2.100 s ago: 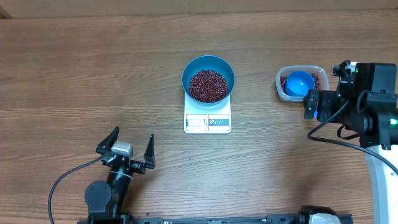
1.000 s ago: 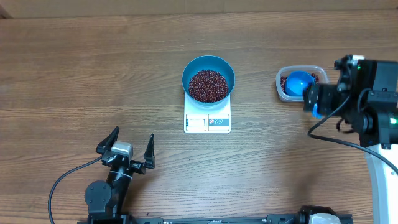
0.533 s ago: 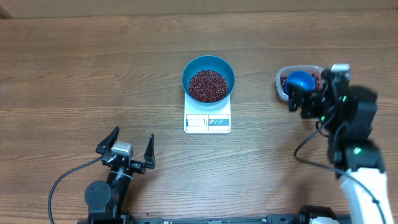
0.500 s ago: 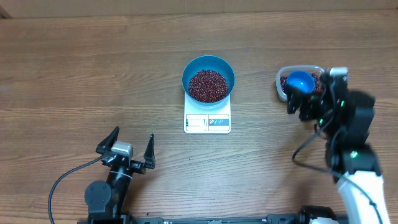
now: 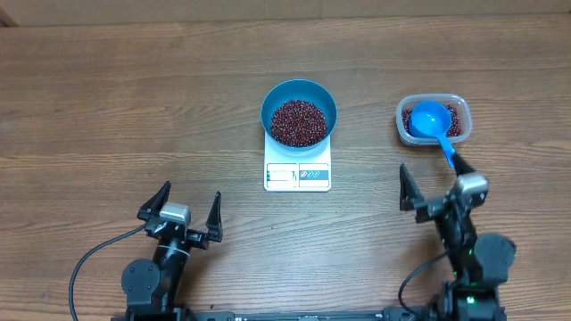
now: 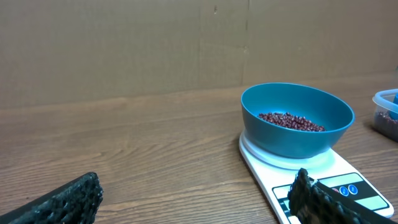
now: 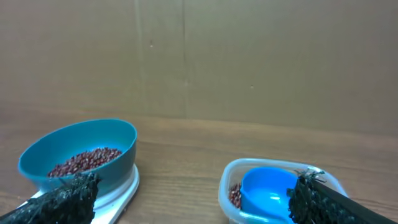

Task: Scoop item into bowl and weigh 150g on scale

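Beans (image 5: 298, 122) granular, round bowl (image 5: 299, 89), square scale (image 5: 297, 176)

Scale (image 5: 297, 176) display too small to read, clear container (image 6: 387, 115) cut by left wrist view's right edge

Lighting's even and soft, seems to come from above; the counter (image 5: 107, 98) looks matte, with a faint shadow under the bowl (image 5: 299, 89). Overhead is sharp except for the moving right arm, right wrist view softer and dimmer.
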